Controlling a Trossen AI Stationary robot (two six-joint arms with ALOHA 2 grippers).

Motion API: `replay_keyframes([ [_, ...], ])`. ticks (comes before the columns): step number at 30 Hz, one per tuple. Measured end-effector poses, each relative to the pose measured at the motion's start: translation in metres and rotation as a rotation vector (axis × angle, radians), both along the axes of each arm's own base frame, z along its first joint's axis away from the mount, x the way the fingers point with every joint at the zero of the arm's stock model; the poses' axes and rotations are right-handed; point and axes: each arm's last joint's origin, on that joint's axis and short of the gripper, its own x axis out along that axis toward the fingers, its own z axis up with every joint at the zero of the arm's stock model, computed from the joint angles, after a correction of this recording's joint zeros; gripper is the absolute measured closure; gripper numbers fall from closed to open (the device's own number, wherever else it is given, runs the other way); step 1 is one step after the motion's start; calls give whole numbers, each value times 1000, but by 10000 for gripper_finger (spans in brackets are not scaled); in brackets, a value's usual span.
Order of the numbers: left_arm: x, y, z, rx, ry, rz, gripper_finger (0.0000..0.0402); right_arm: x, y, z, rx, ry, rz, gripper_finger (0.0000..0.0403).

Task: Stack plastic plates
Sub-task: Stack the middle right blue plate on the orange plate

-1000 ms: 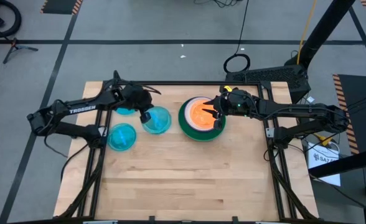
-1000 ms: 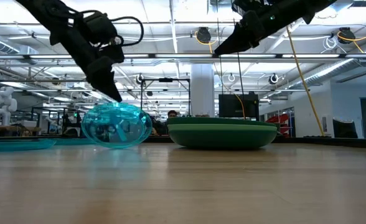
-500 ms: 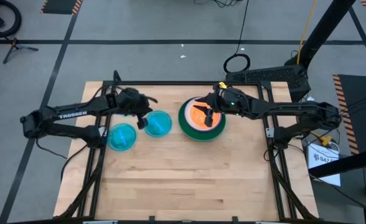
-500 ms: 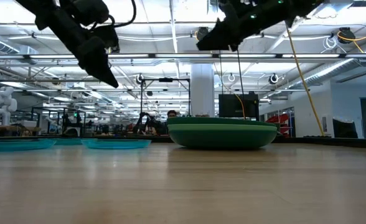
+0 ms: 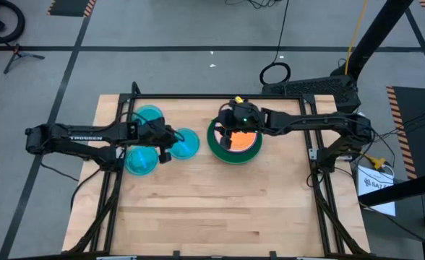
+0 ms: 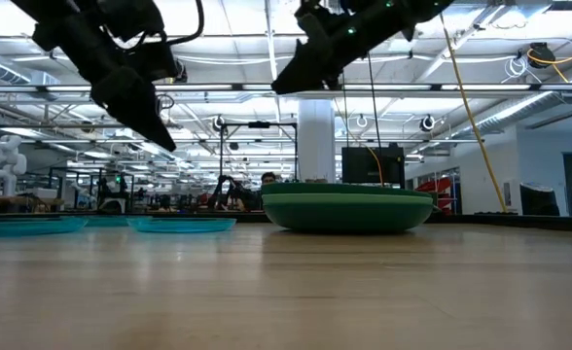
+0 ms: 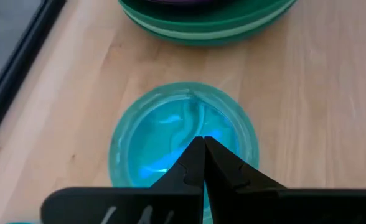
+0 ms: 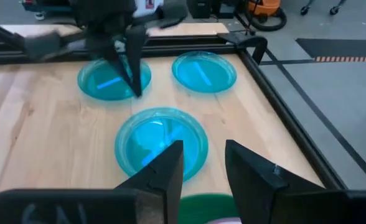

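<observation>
Three translucent blue plates lie flat on the table's left half [image 5: 185, 142] [image 5: 142, 159] [image 5: 149, 115]. A stack of green plates [image 5: 234, 149] with an orange plate [image 5: 244, 139] on top stands mid-table. My left gripper [image 7: 203, 148] is shut and hangs above the near left rim of the blue plate [image 7: 183, 134] closest to the stack, touching nothing. My right gripper [image 8: 203, 163] is open and empty. It hangs high over the stack's left edge [image 5: 223, 136], pointing toward that same blue plate [image 8: 161, 142].
A black frame [image 5: 198, 97] runs along the table's far edge and sides. The near half of the wooden table [image 5: 212, 209] holds nothing. In the low view both grippers [image 6: 160, 136] [image 6: 281, 83] hang well above the plates.
The blue plate nearest the stack stood tipped up on its edge under my left gripper and now lies flat on the table. My left gripper, still shut, has drawn back toward the table's near left. My right gripper has moved left across the stack, staying open.
</observation>
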Motion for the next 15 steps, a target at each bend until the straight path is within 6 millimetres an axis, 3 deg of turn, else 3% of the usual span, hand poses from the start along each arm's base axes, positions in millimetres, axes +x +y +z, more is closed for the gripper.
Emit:
replay_keyframes([
  [9,-6,-11,-28,-9,10,-39,399,18,-4,-2,2,112,11,289],
  [15,-4,-20,-30,-74,-19,-18,382,14,-3,-5,-21,180,33,289],
])
